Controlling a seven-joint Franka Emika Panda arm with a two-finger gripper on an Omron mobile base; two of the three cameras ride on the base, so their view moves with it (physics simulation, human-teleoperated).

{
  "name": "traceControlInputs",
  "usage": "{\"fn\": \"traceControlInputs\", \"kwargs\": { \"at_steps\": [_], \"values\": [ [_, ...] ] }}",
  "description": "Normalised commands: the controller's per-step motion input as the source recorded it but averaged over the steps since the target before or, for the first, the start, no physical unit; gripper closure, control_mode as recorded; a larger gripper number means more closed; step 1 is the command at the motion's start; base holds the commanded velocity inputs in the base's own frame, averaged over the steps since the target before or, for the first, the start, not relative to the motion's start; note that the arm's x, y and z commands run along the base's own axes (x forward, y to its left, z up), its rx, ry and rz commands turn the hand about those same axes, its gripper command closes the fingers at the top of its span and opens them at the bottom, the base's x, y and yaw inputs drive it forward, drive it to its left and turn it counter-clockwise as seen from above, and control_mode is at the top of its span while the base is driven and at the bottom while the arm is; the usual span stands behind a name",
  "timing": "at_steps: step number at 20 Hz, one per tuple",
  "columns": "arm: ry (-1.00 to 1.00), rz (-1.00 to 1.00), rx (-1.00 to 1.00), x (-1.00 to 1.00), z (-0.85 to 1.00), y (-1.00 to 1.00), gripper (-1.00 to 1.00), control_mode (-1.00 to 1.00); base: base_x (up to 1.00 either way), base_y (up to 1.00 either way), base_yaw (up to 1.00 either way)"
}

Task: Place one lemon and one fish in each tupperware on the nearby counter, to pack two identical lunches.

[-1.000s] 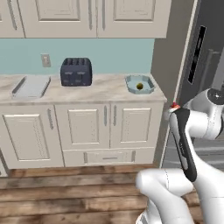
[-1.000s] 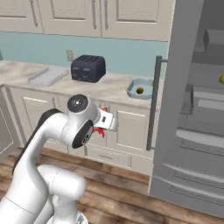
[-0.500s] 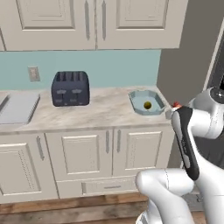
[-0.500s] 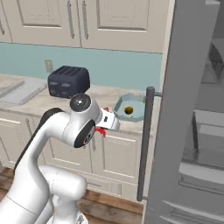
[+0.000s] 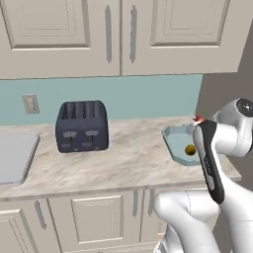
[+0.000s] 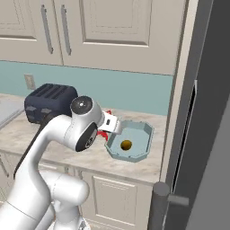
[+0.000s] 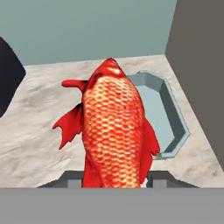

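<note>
The gripper (image 7: 114, 177) grasps the fish (image 7: 114, 127); the blue tub (image 6: 130, 143) at 3 o'clock holds one lemon (image 6: 126, 144); the grey tray (image 5: 15, 157) looks unfilled.

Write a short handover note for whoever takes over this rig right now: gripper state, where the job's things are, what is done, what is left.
Gripper: shut on the fish, carried above the counter beside the blue tupperware.
Blue tupperware: right end of the counter by the fridge, with one lemon inside.
Grey tupperware: left end of the counter, beyond the toaster; what shows of it is bare.
Done: lemon in the blue one.
Left: drop this fish in the blue one; then a lemon and a fish for the grey one.
</note>
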Motion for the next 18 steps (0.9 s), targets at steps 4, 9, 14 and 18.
{"fn": "traceControlInputs", "kwargs": {
  "at_steps": [4, 9, 14, 18],
  "values": [
    [0.08, -0.14, 0.00, 0.75, -0.17, -0.35, 1.00, -1.00, 0.25, -0.11, -0.06],
    [0.15, -0.06, -0.02, 0.95, -0.36, -0.05, 1.00, -1.00, 0.00, 0.00, 0.00],
    [0.14, -0.02, -0.01, 0.36, -0.73, 0.00, 1.00, -1.00, 0.00, 0.00, 0.00],
    [0.08, 0.00, 0.00, 0.26, -0.68, 0.00, 1.00, -1.00, 0.00, 0.00, 0.00]
  ]
}}
